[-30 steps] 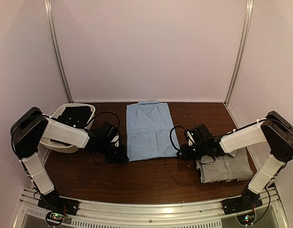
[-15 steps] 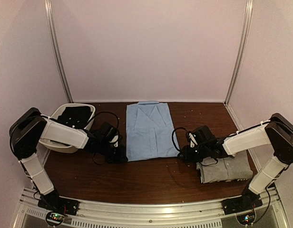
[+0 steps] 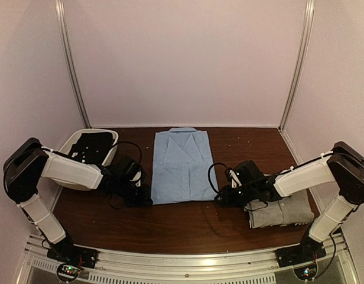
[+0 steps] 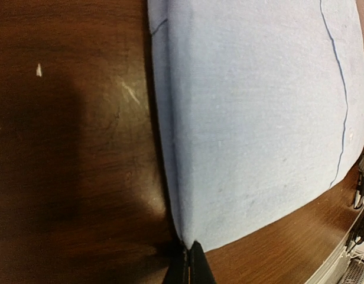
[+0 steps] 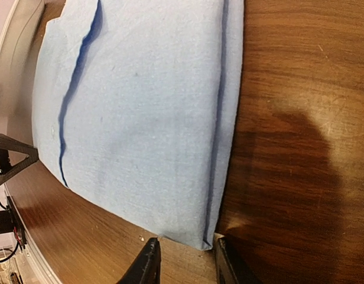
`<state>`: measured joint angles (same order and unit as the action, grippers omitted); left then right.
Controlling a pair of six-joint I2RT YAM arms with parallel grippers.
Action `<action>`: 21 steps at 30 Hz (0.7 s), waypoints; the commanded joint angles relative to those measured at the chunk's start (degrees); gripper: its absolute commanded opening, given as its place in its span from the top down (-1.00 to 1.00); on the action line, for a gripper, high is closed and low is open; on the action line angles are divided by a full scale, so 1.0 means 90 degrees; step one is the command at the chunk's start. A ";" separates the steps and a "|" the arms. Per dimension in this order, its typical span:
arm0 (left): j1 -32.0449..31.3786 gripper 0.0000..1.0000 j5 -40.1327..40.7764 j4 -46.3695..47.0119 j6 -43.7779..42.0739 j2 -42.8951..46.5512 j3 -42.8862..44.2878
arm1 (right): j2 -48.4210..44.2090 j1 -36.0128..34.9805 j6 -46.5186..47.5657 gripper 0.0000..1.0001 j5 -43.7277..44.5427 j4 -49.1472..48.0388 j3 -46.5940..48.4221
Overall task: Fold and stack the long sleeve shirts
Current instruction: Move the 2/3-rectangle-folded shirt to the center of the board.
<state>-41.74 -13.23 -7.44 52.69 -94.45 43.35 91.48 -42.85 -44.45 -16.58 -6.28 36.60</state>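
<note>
As the left jaws pinch it, the blue shirt lies folded.

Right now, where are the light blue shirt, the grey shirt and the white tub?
light blue shirt (image 3: 181, 168), top view, middle of its front
grey shirt (image 3: 285, 213), top view, its folded body
white tub (image 3: 99, 131), top view, far rim

Dark wooden table bears blue shirt, grey shirt, white basin
</note>
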 commanded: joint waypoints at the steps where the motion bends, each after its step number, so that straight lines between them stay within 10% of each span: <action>1: -0.0031 1.00 0.0070 -0.0166 -0.0007 0.0128 -0.0149 | 0.0091 -0.0098 -0.0169 0.33 0.0018 -0.0145 -0.0033; 21: -0.0031 1.00 0.0103 -0.0197 -0.0020 0.0102 -0.0140 | 0.0305 -0.0126 -0.0257 0.43 0.0194 -0.0395 -0.0072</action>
<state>-41.74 -13.26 -7.40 52.69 -94.15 42.96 92.92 -43.68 -46.11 -16.49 -9.28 36.47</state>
